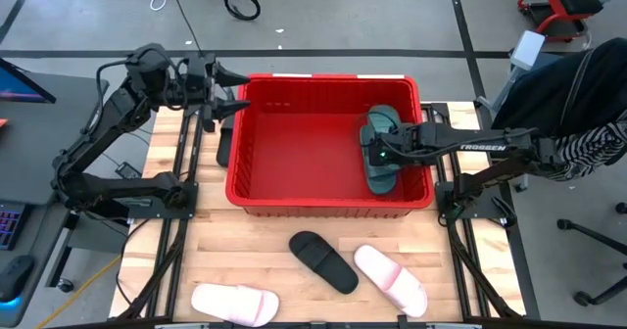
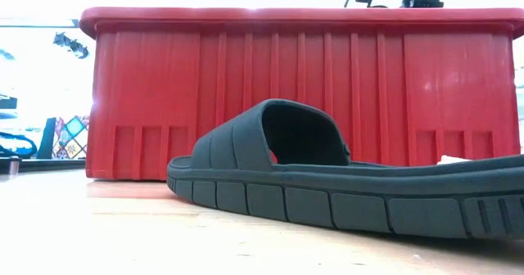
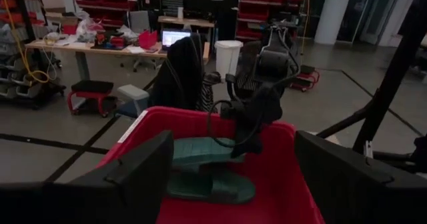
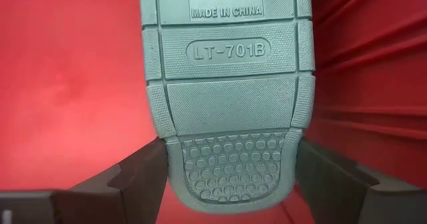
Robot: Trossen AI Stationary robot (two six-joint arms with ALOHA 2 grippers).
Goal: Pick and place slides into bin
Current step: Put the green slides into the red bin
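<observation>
The red bin (image 1: 328, 148) stands mid-table. Two teal slides lie at its right end; one (image 1: 382, 123) rests on the bin floor and also shows in the left wrist view (image 3: 213, 184). My right gripper (image 1: 375, 158) reaches into the bin from the right and is shut on the other teal slide (image 4: 230, 84), whose sole faces its camera. My left gripper (image 1: 233, 92) is open and empty by the bin's far left corner, above the rim. My right gripper pinches the teal slide's two long sides near one rounded end (image 4: 230, 177), one finger (image 4: 137, 174) on each side, lying across its width. The sole faces the wrist. In the left wrist view it sits just above the other teal slide; whether it rests on it, I cannot tell.
A black slide (image 1: 323, 260) lies on the table in front of the bin and fills the low view (image 2: 327, 185). Two pale pink-white slides (image 1: 235, 303) (image 1: 390, 278) lie near the table's near edge. The bin's left part (image 1: 284, 143) holds nothing.
</observation>
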